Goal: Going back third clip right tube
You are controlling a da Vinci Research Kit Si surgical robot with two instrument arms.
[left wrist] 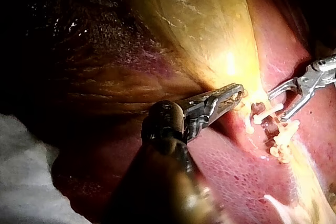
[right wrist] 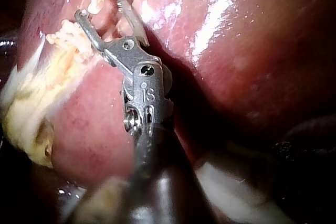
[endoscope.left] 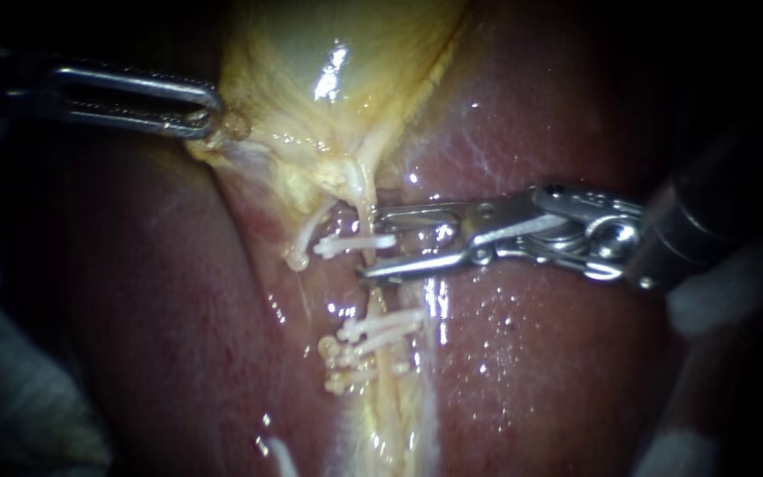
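Dark red, wet liver (endoscope.left: 558, 353) filled the background, with the pale yellow, glistening gallbladder (endoscope.left: 311, 53) lying above it. From the gallbladder's neck the thin yellowish right tube (endoscope.left: 373, 305) ran down over the liver. A cluster of white plastic lower clips (endoscope.left: 373, 340) crossed it. Apart from them, nearer the gallbladder, a single white plastic upper clip (endoscope.left: 355, 243) sat across the same tube. The slender metal right instrument (endoscope.left: 373, 245) stood with its jaws parted, one on each side of that upper clip. A gap showed between each jaw and the clip, so it gripped nothing. The slender metal left instrument (endoscope.left: 207, 117) had its jaws clamped on the gallbladder's edge, holding it taut away from the tube. By my judgement the clip was placed and the step was well on. What remained was to draw the open jaws straight back off the tube, without catching the clip, until the right instrument was clear.
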